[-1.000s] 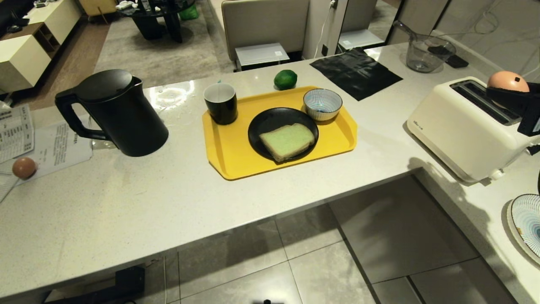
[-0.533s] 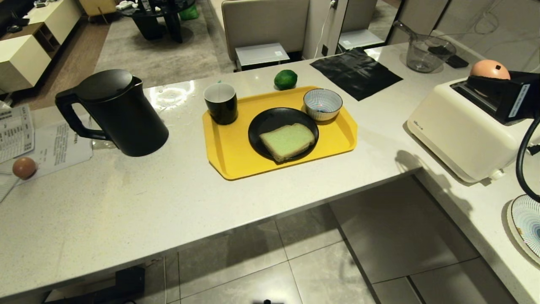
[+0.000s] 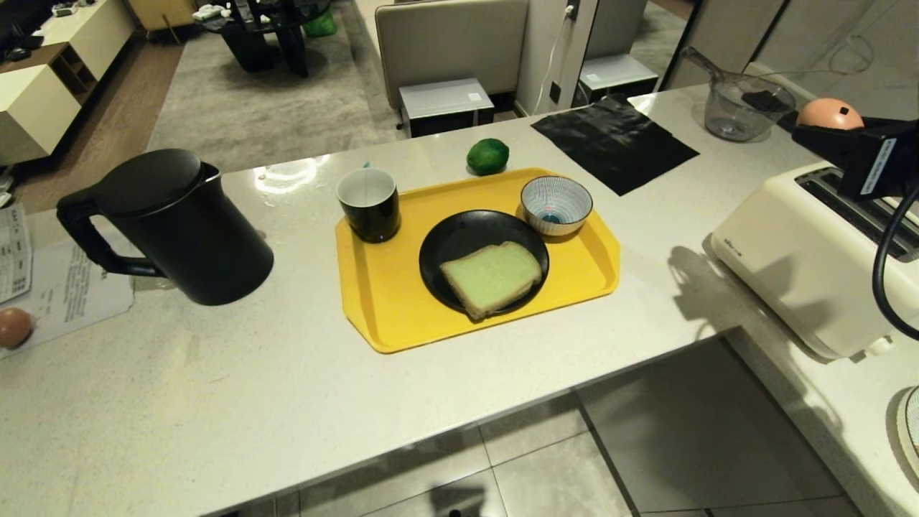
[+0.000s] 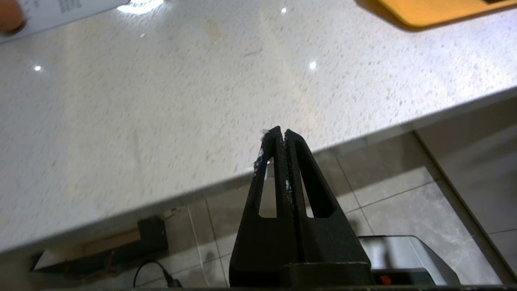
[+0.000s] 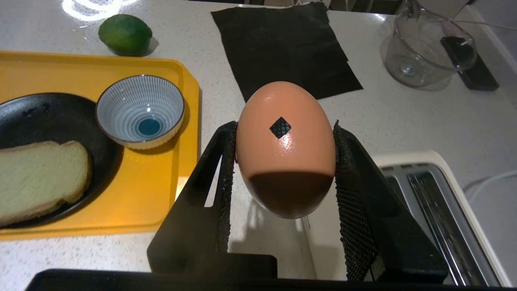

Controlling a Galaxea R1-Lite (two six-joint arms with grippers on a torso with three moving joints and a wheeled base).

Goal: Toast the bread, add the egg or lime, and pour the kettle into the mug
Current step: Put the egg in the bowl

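Head cam high, looks down over counter [image 3: 287,388]. Right wrist cam close behind its fingers, shares tray [image 3: 388,301] [image 5: 161,210], toaster [image 3: 804,266] [image 5: 436,202]. Left wrist cam low at counter edge [image 4: 161,121].

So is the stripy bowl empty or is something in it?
Empty: the striped bowl on the yellow tray shows only its blue bottom.

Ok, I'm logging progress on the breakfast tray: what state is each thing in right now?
egg: held off the counter in the right gripper, near the toaster.
bread: lying flat on the black plate, not in the toaster.
striped bowl: upright, empty.
mug: upright on the tray.
kettle: upright, lid shut.
lime: on the counter behind the tray.
left gripper: shut, empty.
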